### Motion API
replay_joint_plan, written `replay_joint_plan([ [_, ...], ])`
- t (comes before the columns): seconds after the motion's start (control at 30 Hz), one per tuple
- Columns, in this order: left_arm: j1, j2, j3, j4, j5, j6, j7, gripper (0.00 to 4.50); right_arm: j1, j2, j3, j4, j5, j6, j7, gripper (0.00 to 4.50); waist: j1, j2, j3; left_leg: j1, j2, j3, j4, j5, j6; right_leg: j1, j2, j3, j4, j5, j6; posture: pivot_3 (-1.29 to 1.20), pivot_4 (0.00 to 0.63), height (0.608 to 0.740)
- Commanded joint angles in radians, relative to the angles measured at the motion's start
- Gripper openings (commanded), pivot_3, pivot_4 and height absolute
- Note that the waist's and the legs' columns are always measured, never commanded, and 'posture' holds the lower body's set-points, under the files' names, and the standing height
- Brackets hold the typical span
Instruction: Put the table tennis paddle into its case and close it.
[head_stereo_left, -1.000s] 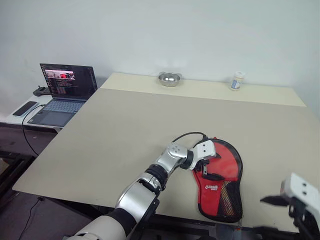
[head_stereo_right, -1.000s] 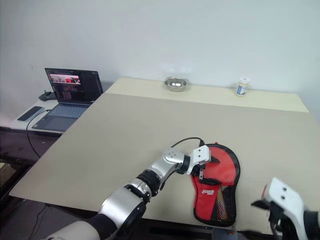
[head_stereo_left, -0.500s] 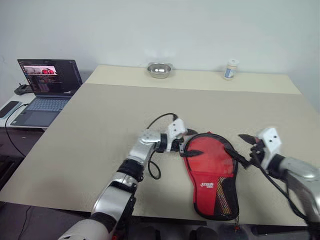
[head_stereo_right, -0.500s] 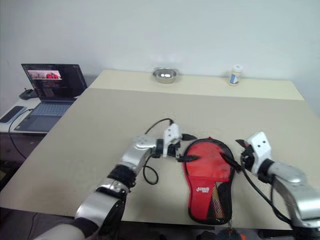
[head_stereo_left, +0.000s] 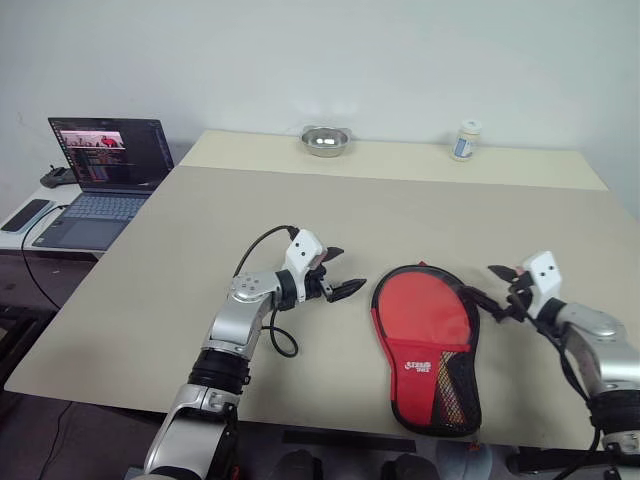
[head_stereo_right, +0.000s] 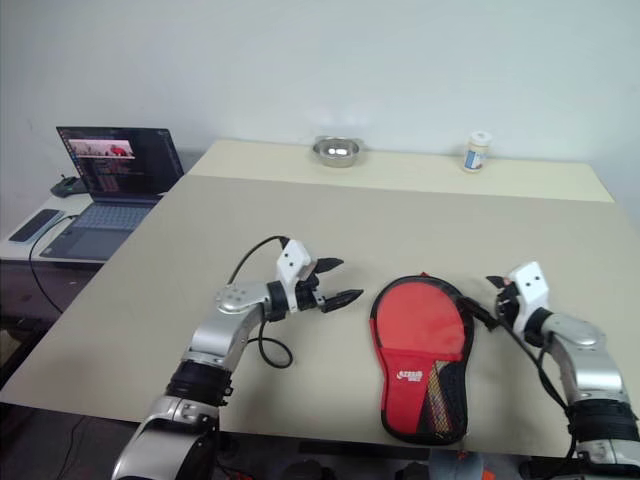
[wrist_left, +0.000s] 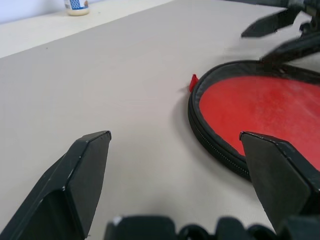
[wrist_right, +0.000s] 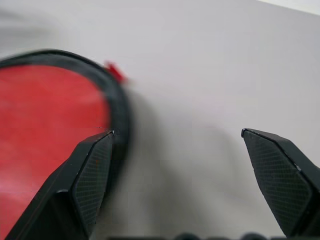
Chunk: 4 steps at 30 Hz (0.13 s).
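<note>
Claws, left (head_stereo_left: 343, 273) and right (head_stereo_left: 492, 291), gape empty either side of your case (head_stereo_left: 428, 345); zip looks closed.

I looked over a beige table (head_stereo_left: 200, 250). At its far edge sat a small metal bowl (head_stereo_left: 324, 140) and, well apart from it, a white jar (head_stereo_left: 464, 140). Off to my left, a lower desk (head_stereo_left: 20, 235) held an open laptop (head_stereo_left: 100, 180) and a dark phone (head_stereo_left: 25, 214).
</note>
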Motion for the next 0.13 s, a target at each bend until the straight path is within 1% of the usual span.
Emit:
replay_joint_plan([
  [0.03, -0.046, 0.005, -0.017, 0.034, -0.003, -0.056, -0.02, 4.5, 0.035, -0.017, -0.038, -0.082, 0.003, -0.012, -0.01, 4.47, 0.0, 0.0, 0.0, 0.0, 0.001, 0.0, 0.001, 0.0, 0.0, 0.0, 0.0, 0.0, 0.001, 0.0, 0.0, 0.0, 0.15, 0.74],
  [0.13, -0.052, -0.007, -0.034, 0.07, 0.01, -0.084, -0.005, 4.5, 0.088, -0.026, -0.062, -0.164, 0.024, 0.038, -0.021, 4.47, 0.0, 0.0, 0.0, 0.001, 0.001, 0.0, 0.003, 0.0, 0.0, 0.0, 0.001, 0.0, 0.005, 0.0, 0.0, 0.0, 0.15, 0.74],
])
